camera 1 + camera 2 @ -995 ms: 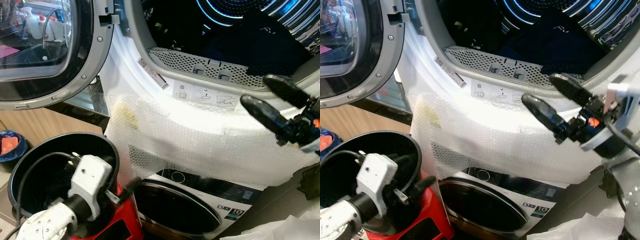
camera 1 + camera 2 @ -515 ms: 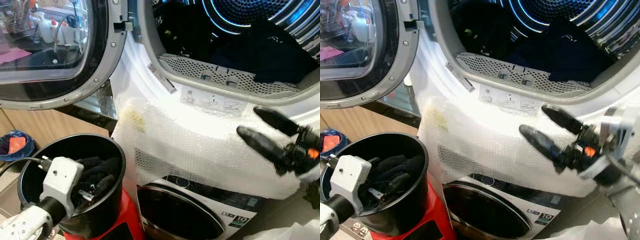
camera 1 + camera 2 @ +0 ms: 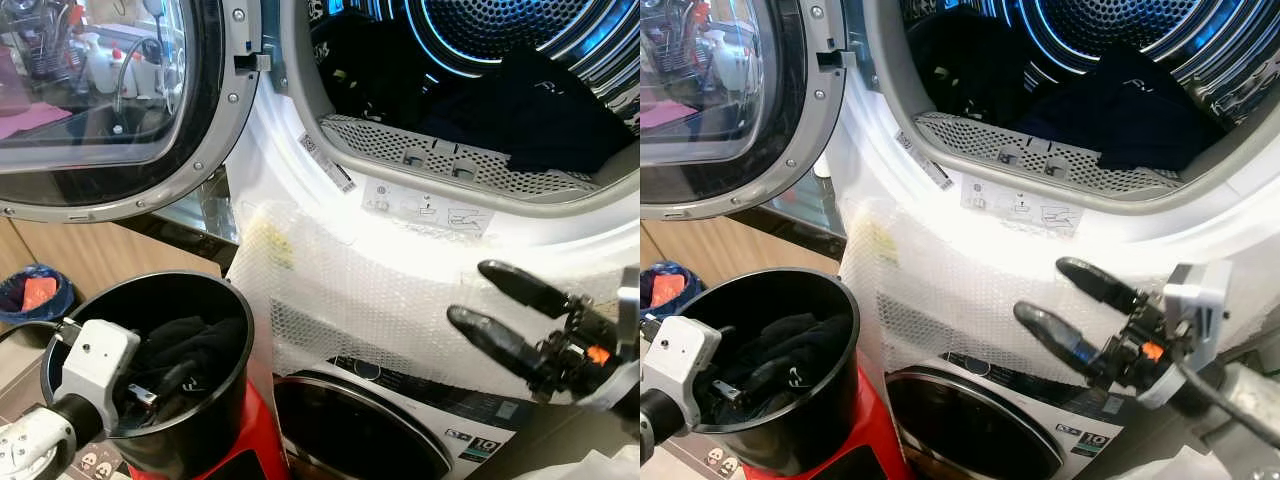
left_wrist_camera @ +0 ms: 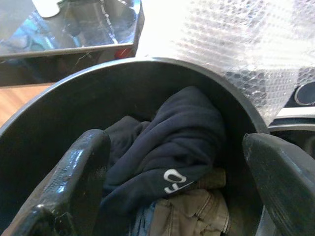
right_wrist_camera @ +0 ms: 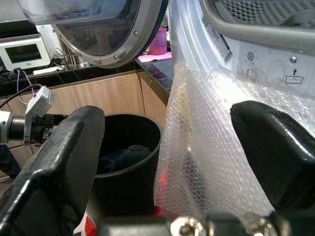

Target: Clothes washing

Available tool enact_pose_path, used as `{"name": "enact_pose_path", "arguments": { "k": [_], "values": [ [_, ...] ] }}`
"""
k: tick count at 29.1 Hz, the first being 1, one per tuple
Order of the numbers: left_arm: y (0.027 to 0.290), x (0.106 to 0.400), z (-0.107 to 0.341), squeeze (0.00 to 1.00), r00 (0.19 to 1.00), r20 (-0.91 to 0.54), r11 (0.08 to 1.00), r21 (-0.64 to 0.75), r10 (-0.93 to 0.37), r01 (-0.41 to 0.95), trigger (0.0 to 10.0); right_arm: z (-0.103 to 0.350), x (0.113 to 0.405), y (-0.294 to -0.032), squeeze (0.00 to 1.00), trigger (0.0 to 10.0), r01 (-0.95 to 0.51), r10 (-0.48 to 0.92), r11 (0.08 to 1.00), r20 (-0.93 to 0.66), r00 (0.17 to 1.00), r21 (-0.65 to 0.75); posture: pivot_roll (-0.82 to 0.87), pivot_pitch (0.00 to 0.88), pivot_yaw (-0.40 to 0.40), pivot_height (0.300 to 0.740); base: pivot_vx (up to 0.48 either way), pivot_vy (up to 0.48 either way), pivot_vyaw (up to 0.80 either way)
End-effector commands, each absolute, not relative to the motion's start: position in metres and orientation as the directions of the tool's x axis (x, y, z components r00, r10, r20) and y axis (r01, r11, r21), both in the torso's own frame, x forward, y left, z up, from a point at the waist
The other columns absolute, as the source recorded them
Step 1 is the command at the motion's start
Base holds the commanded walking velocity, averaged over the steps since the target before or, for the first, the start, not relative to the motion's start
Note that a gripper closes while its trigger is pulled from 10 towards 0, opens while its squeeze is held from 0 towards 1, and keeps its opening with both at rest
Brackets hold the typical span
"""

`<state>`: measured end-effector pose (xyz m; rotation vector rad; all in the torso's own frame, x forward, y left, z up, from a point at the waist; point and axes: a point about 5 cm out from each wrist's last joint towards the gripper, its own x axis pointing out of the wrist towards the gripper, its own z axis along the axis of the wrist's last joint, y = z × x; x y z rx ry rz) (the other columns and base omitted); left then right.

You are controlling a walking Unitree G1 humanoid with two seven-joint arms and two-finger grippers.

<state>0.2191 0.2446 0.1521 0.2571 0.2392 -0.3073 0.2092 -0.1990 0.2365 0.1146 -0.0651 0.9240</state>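
Nearest, at 7 o'clock, the left gripper [image 4: 172,162] has dipped into the black bucket [image 3: 230,400], fingers spread and empty over the navy garment [image 4: 167,142] and khaki cloth [image 4: 192,216] inside; a grab looks imminent. At 4 o'clock the right gripper [image 3: 520,315] has drawn back and lowered from the drum mouth, released and holding nothing, before the bubble wrap [image 3: 370,290]. Farthest, at 1 o'clock, the drum [image 3: 480,60] already holds dark clothes [image 3: 540,110].
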Motion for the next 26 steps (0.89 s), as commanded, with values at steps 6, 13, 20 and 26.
{"name": "enact_pose_path", "arguments": {
  "k": [6,13,20,26],
  "values": [
    [0.256,0.245,0.141,0.0,0.916,-0.292,0.908,0.234,-0.277,0.349,10.0,0.244,0.205,-0.187,0.0,10.0,-0.833,0.827,0.552,0.105,0.552,0.027,0.02,0.079,-0.065,0.74,0.0,0.0,0.0],
    [0.256,0.274,0.125,0.0,0.894,-0.329,0.9,0.209,-0.304,0.383,10.0,0.25,0.202,-0.177,0.0,10.0,-0.861,0.856,0.508,0.107,0.506,0.011,-0.01,0.11,-0.059,0.74,0.0,0.0,0.0],
    [0.257,0.3,0.11,0.0,0.869,-0.376,0.893,0.182,-0.323,0.411,10.0,0.26,0.196,-0.17,0.0,10.0,-0.88,0.875,0.475,0.106,0.472,-0.009,-0.06,0.158,-0.05,0.74,0.0,0.0,0.0],
    [0.25,0.316,0.098,0.0,0.834,-0.419,0.87,0.175,-0.358,0.461,10.0,0.265,0.189,-0.17,0.0,10.0,-0.874,0.871,0.486,0.095,0.482,-0.016,-0.11,0.205,-0.037,0.74,0.0,0.0,0.0]
  ]
}}
